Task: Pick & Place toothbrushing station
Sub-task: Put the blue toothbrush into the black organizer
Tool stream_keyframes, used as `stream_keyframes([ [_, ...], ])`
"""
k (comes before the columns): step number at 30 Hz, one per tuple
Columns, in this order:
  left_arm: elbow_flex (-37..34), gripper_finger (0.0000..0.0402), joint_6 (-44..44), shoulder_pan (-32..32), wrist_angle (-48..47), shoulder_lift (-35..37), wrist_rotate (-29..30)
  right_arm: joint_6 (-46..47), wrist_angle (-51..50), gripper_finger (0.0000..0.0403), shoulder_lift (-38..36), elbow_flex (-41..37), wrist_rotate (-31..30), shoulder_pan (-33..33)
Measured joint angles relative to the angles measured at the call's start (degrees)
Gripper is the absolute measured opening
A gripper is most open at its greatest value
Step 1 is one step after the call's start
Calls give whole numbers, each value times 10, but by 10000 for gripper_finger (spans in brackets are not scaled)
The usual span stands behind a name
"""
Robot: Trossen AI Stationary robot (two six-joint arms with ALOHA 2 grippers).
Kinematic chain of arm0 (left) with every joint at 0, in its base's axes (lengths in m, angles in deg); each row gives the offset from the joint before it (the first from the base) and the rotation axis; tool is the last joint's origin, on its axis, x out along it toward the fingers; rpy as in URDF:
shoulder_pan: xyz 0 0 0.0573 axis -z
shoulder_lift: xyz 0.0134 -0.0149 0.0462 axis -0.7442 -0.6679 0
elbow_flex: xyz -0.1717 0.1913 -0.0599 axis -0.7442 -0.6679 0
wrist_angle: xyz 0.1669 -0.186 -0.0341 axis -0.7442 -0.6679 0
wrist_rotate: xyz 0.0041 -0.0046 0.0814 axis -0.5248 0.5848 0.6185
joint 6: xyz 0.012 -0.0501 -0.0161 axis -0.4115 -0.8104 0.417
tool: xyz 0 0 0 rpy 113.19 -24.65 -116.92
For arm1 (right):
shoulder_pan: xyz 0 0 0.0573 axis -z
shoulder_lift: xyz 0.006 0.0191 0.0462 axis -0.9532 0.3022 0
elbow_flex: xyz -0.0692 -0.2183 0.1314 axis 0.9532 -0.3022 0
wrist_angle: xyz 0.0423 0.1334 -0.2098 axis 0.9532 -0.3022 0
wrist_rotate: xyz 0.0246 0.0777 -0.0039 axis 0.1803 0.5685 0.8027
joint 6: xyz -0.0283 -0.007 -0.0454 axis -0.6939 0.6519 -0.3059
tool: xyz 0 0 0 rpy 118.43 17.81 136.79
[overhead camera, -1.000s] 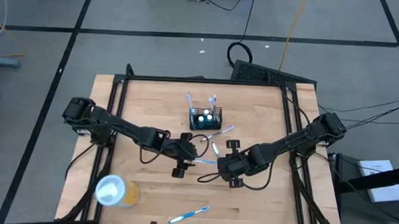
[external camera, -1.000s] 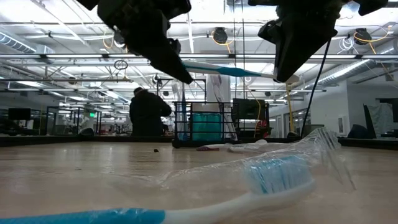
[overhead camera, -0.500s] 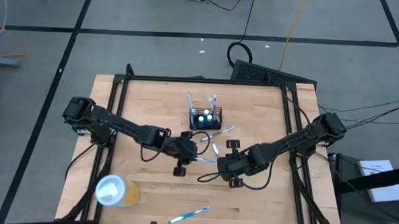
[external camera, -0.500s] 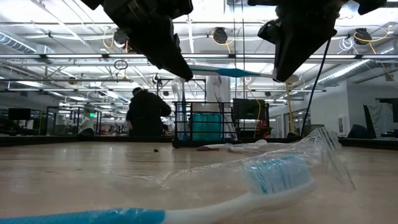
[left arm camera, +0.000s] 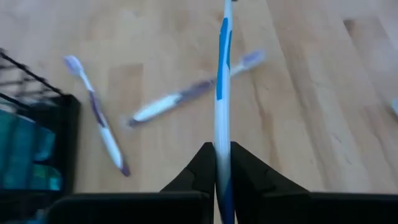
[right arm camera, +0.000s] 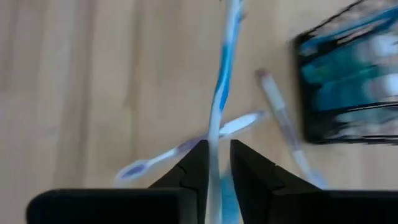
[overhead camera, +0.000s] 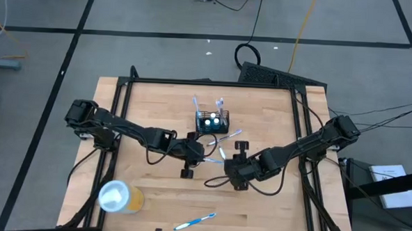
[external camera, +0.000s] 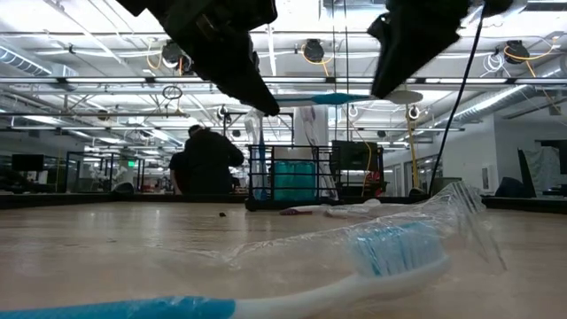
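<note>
High view first: the toothbrushing station was seen upright on the worktop, toward the far edge and about midway between the left and right edges, with a few brushes already standing in it. Two loose toothbrushes lay just beside it on the near-right side.

Near the middle of the worktop, a blue-and-white toothbrush was carried in the air between both arms. The left tool was pressed together on its handle. The right tool stood a little parted about the same brush, a gap showing at one finger, so it was judged to be letting go.

The step in hand was taken to be a handover of the brush from right arm to left. Next, the right tool would need to be drawn clear. The brush would then have to be turned upright, carried over the station and lowered into a free compartment.

A yellow cup lay by the near-left corner, and another toothbrush by the near edge.
</note>
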Motion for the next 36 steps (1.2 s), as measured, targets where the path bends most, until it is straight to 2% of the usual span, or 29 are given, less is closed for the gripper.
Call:
stream_keyframes([
  [4, 1, 23, 8, -3, 0, 3, 19, 7, 2, 59, -21, 0, -37, -10],
  [10, 1, 23, 8, -14, 2, 4, 36, 36, 2, 41, -72, 1, -34, -30],
  [13, 1, 23, 7, -17, 10, 4, 42, 71, -1, 33, -104, 1, -73, -50],
  [15, 1, 23, 8, -17, 16, 9, 47, 93, -2, 28, -122, -4, -79, -66],
  [19, 1, 23, 14, -13, 29, 42, 61, 149, 0, 24, -148, -50, -76, -87],
  [23, 1, 23, 16, -6, 25, 83, 76, 199, 14, 15, -153, -124, -56, -82],
  [27, 1, 23, 19, 5, 27, 105, 91, 181, 135, 3, -153, -197, -60, -81],
  [30, 0, 23, 27, 14, 33, 106, 112, 140, 246, 7, -158, -240, -94, -78],
  [33, 0, 23, 36, 23, 31, 116, 128, 63, 373, 8, -172, -282, -129, -77],
  [36, -2, 23, 36, 31, 25, 130, 149, -27, 521, 8, -192, -327, -134, -74],
])
